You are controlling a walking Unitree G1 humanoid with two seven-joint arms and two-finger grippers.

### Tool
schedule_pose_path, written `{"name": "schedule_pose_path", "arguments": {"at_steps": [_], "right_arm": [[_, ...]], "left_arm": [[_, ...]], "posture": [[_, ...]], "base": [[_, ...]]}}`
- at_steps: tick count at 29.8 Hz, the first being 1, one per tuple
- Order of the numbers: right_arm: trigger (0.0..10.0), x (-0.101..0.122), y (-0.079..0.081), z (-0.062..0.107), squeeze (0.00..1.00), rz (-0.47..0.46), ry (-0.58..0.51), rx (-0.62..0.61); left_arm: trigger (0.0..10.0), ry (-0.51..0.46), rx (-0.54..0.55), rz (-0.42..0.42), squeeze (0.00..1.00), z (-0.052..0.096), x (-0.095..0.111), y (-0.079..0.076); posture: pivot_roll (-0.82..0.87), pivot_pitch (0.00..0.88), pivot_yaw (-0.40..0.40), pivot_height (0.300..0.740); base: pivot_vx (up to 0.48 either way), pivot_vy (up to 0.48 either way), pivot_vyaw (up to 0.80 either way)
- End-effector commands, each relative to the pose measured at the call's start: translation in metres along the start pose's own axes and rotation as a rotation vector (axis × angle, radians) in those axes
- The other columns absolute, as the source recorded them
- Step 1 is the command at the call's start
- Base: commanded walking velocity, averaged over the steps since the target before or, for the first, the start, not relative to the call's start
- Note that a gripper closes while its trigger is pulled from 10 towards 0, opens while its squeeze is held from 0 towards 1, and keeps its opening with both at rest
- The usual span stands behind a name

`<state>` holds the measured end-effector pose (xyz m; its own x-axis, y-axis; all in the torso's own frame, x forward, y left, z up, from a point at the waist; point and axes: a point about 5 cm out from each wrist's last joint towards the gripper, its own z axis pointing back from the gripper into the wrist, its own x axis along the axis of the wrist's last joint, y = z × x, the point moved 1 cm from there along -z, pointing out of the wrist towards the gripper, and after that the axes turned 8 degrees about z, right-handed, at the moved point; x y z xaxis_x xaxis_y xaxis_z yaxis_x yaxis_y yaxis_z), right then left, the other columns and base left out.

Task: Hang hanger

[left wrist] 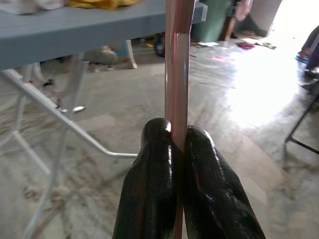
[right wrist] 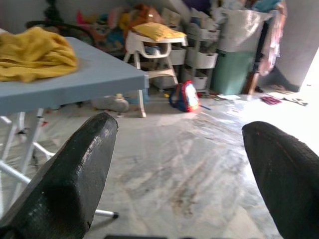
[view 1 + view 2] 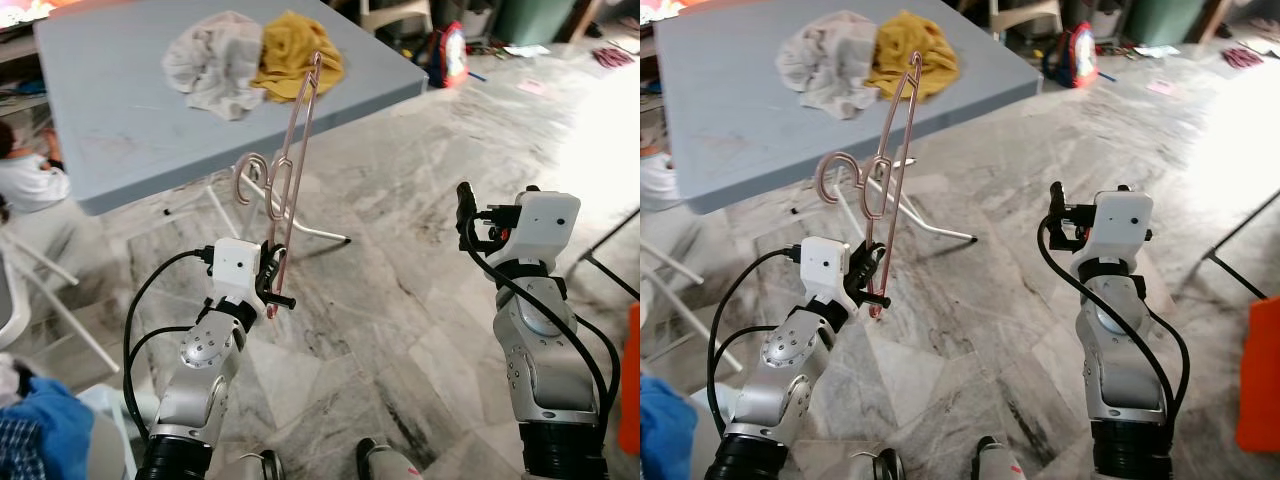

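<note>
Marble floor (image 3: 400,300) all round you, grey folding table (image 3: 120,110) ahead, no rail or hook in sight to hang on. Your left gripper (image 3: 272,290) is clamped on one pink metal hanger (image 3: 290,180), pinching it near a bottom corner, so it stands nearly upright with its hook (image 3: 250,175) out to the robot's left. Risk: a grip that low and thin lets the wire pivot or slip between the fingers (image 1: 149,189) if you swing fast. The tall end could also catch the table edge as you walk. Your right gripper (image 2: 179,169) is spread wide, holding nothing. Count: one hanger, two cloths on the table, one white (image 3: 210,60), one yellow (image 3: 295,55).
</note>
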<state>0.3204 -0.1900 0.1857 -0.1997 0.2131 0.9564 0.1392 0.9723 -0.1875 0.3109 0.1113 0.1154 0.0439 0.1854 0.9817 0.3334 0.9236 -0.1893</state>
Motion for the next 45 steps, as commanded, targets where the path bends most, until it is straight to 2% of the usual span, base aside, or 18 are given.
{"name": "schedule_pose_path", "arguments": {"at_steps": [1,17,34,45], "right_arm": [[10.0,0.001,-0.004,0.001,0.00,0.007,-0.006,-0.018],[10.0,-0.001,-0.003,0.003,0.00,0.006,0.007,-0.014],[10.0,-0.002,-0.004,0.004,0.00,0.008,0.014,-0.016],[10.0,-0.003,-0.003,0.004,0.00,0.010,0.018,-0.011]], "left_arm": [[10.0,-0.016,-0.012,-0.005,0.00,0.001,0.003,-0.001],[10.0,0.003,-0.038,0.009,0.00,0.003,-0.002,-0.005],[10.0,0.030,-0.072,0.012,0.00,0.003,-0.007,-0.009],[10.0,0.045,-0.088,0.015,0.00,0.004,-0.010,-0.011]], "posture": [[-0.09,0.166,0.013,0.740],[-0.09,0.174,0.013,0.740],[-0.10,0.176,0.014,0.740],[-0.10,0.174,0.010,0.740]], "base": [[0.000,0.000,-0.80],[0.121,0.000,-0.80],[0.318,0.000,-0.80],[0.139,0.000,-0.80]]}}
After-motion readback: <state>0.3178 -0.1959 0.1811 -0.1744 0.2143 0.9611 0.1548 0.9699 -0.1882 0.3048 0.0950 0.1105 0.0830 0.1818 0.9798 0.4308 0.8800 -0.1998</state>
